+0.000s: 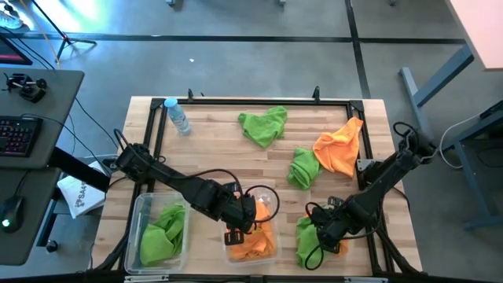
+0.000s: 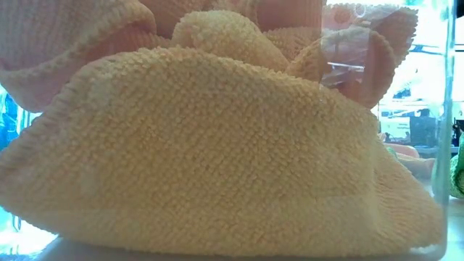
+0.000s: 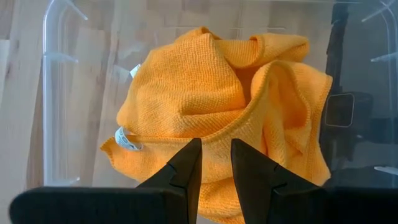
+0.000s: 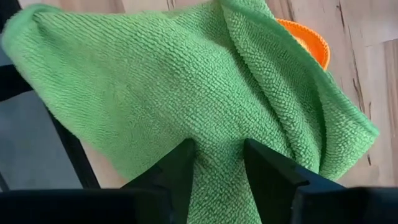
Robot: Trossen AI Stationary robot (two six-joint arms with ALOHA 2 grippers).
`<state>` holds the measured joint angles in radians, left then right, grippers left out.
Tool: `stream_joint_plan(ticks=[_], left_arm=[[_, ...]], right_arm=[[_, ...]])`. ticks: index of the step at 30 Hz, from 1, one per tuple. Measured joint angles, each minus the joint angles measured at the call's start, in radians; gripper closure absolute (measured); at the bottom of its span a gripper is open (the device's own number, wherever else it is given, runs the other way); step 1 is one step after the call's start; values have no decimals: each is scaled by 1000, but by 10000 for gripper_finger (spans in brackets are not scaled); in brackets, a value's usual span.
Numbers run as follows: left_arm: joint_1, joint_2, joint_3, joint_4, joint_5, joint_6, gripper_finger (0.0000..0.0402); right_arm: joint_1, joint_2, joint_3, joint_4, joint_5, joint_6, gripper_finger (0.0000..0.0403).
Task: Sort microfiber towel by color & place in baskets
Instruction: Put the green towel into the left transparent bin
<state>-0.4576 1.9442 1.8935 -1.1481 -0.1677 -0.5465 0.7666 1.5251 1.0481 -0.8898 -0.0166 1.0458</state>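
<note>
Two clear baskets sit at the near edge of the table. The left basket (image 1: pixel 146 206) holds crumpled green towels (image 1: pixel 163 233); the middle basket (image 1: pixel 266 193) holds orange towels (image 1: pixel 253 242), bunched with no clear long axis. In the left wrist view those orange towels (image 3: pixel 230 112) fill most of the tub, folds heaped toward its centre, a small white tag showing at one edge. The left gripper (image 1: pixel 240 228) hangs over this basket, its fingers (image 3: pixel 186 174) slightly parted well above the cloth, holding nothing.

To the right, a green towel (image 1: pixel 308 238) lies at the table's near edge, an orange towel (image 4: pixel 308 38) peeking from under it. The right gripper (image 1: pixel 330 229) is down on it; the right wrist view shows the green cloth (image 4: pixel 186 93) bunched under its fingers (image 4: pixel 177 163), which are closing but still apart.

Farther back lie three loose towels: a green one (image 1: pixel 264 126), a second green one (image 1: pixel 303 167) and, touching it, an orange one (image 1: pixel 339 148). A water bottle (image 1: pixel 178 116) lies near the far left corner.

The low view shows only orange cloth (image 2: pixel 217 159) pressed against a clear basket wall (image 2: pixel 435 109)
</note>
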Motion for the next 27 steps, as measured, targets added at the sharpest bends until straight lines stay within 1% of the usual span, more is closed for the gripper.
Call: stream_joint_plan(ticks=[5,11,12,15,19,23,27], left_arm=[[0,0,0,0,-15,0,326],[2,0,0,0,-22,7,326],[5,0,0,0,-22,10,326],[12,0,0,0,-22,17,326],[24,0,0,0,-21,20,326],[32,-12,0,-4,-7,28,326],[39,-60,0,-6,-23,28,326]], right_arm=[[0,9,0,1,0,0,305],[0,7,0,1,-18,12,387],[0,4,0,1,-20,18,394],[0,-13,9,-6,-12,38,391],[0,-43,54,-28,38,45,398],[0,-88,105,-46,121,29,398],[0,-132,171,-89,200,28,401]])
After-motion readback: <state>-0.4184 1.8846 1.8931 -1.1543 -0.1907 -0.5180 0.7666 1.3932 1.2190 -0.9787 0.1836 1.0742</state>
